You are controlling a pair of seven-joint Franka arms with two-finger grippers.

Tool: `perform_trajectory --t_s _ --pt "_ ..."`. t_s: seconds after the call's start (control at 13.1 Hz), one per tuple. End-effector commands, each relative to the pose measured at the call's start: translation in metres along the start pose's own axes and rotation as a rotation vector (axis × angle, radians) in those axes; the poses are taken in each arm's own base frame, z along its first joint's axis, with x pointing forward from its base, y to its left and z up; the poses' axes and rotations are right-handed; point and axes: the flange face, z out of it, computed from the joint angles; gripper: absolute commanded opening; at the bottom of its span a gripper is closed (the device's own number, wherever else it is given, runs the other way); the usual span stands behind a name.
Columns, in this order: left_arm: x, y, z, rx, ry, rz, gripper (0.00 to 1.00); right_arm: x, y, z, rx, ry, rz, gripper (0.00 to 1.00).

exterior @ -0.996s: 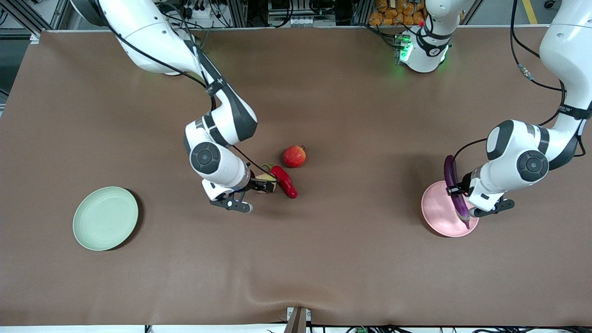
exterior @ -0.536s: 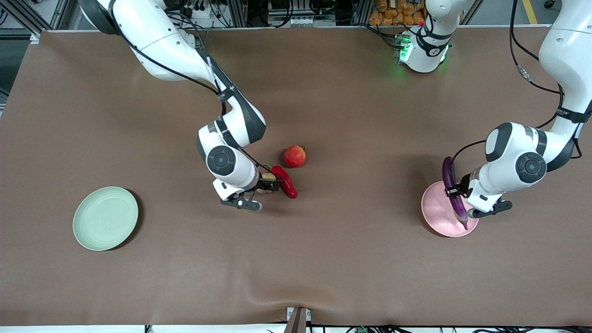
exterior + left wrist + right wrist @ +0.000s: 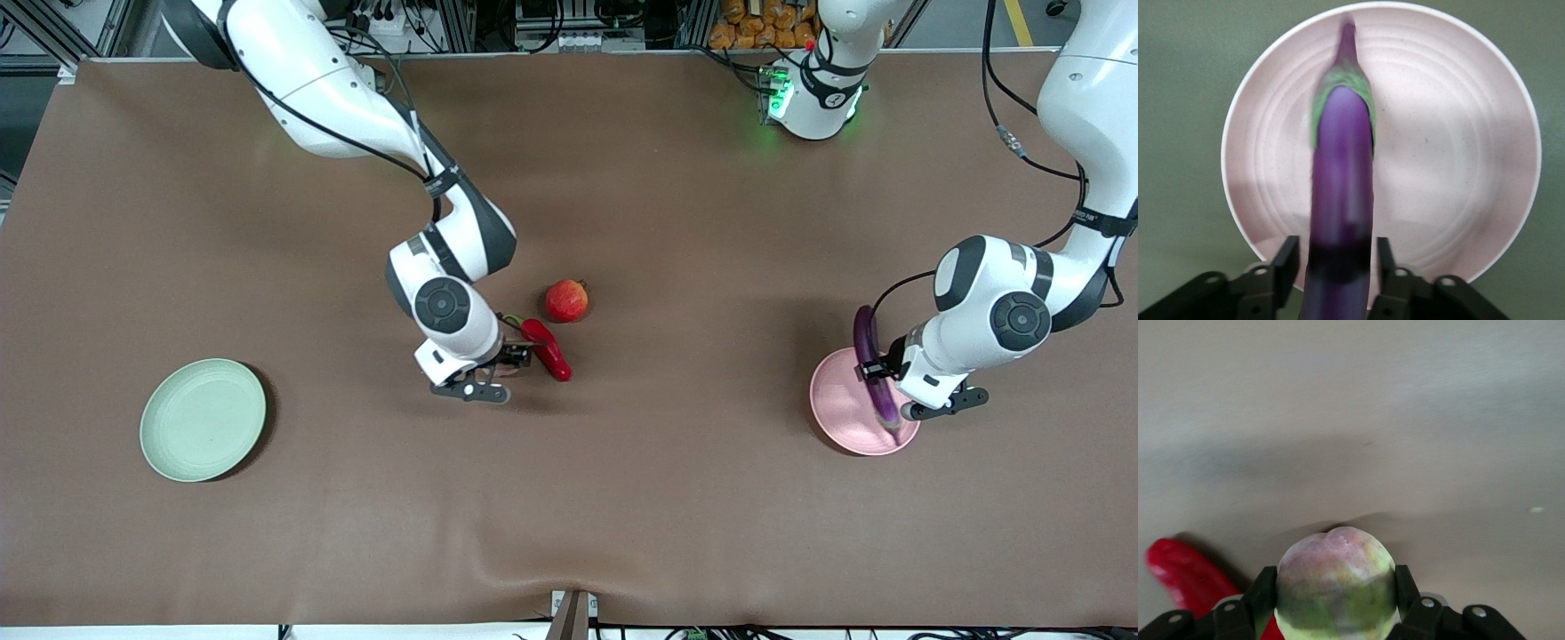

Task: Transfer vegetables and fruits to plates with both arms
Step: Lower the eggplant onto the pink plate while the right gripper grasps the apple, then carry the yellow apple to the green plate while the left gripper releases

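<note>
**Pale fruit gripped by the right arm; eggplant being let go onto the pink plate by the left.**
The green plate [image 3: 203,420] lies bare toward the right arm's end of the tabletop [image 3: 676,498]. The right gripper [image 3: 508,357] is down mid-tabletop, its fingers [image 3: 1266,590] pressed to both sides of the pale fruit [image 3: 1335,587]. The chili [image 3: 545,348] lies just beside it, so lift straight up before swinging to that plate. The pomegranate [image 3: 566,300] sits farther from the camera, untouched. Over the pink plate [image 3: 840,404], the left gripper [image 3: 1335,257] has its fingers parted slightly around the eggplant [image 3: 864,333], seemingly no longer pinching. Widen them fully and rise vertically, so the eggplant settles without rolling off the rim.
</note>
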Motion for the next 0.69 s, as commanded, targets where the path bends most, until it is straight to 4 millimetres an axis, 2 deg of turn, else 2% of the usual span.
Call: perform_trajectory --t_s 0.0,0.08,0.15,0.31,0.46,0.61 --pt "0.007 -0.007 -0.006 0.002 0.022 0.028 1.0 0.023 0.032 -0.052 -0.034 -0.026 0.038 0.0" --pt "0.008 -0.006 -0.009 0.003 0.028 0.03 1.0 0.042 0.063 -0.078 -0.03 -0.025 0.08 0.0" --pt "0.009 -0.004 -0.014 0.0 0.034 0.021 1.0 0.061 0.105 -0.105 -0.026 -0.04 0.097 0.0" --pt "0.006 0.019 -0.034 -0.016 0.057 0.035 1.0 0.08 0.19 -0.136 -0.049 -0.12 0.003 0.0" --pt "0.002 0.042 -0.048 -0.035 0.064 0.04 1.0 0.112 0.308 -0.151 -0.009 -0.142 -0.029 0.0" --pt "-0.01 0.076 -0.056 -0.057 0.068 -0.02 1.0 0.124 0.409 -0.152 0.03 -0.155 -0.158 0.0"
